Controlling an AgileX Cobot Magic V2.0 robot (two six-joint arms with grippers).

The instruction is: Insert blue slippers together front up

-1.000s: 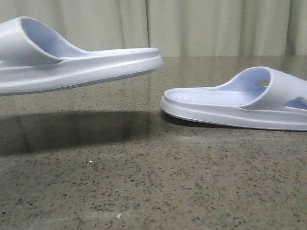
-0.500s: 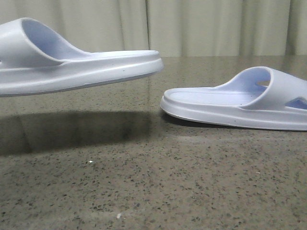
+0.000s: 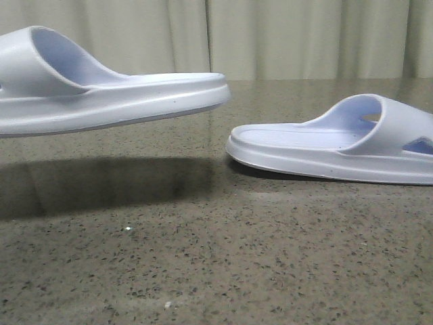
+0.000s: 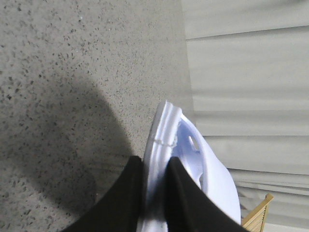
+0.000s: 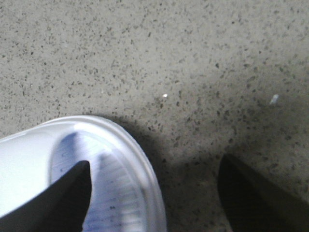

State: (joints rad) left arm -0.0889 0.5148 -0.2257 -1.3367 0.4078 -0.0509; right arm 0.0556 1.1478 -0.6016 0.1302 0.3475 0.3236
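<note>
Barely shifted against the earlier front views: heel end of the lifted slipper (image 3: 101,101) dipped a touch and nudged nearer the resting slipper (image 3: 338,145), nothing else changed.

Left claw (image 4: 155,183): pinched tight on the lifted slipper's thick sole edge, black fingers (image 4: 123,198) pressing either side of the foam, slipper seen edge-on with a strap cut-out showing beyond. Right claw (image 5: 152,193): spread wide, holding nothing, one finger (image 5: 63,198) over the ribbed footbed of the resting slipper, the other (image 5: 256,193) over bare counter (image 5: 193,58) beside it; touching or just above, cannot tell.

Outward from there: lifted slipper hanging clear of the counter, shadow beneath, roughly level with its tip slightly drooped, heel end pointing toward the resting slipper and near but apart from that slipper's heel. Resting slipper flat on the counter, footbed up, strap at its far side from the lifted one.

Likely light, springy foam: holds shape when gripped by one edge, yet gives under the pinch, so apt to flex or pivot. Smooth skin, possibly slippery; not fragile. Best hold probably across the sole rim or the strap.
</note>
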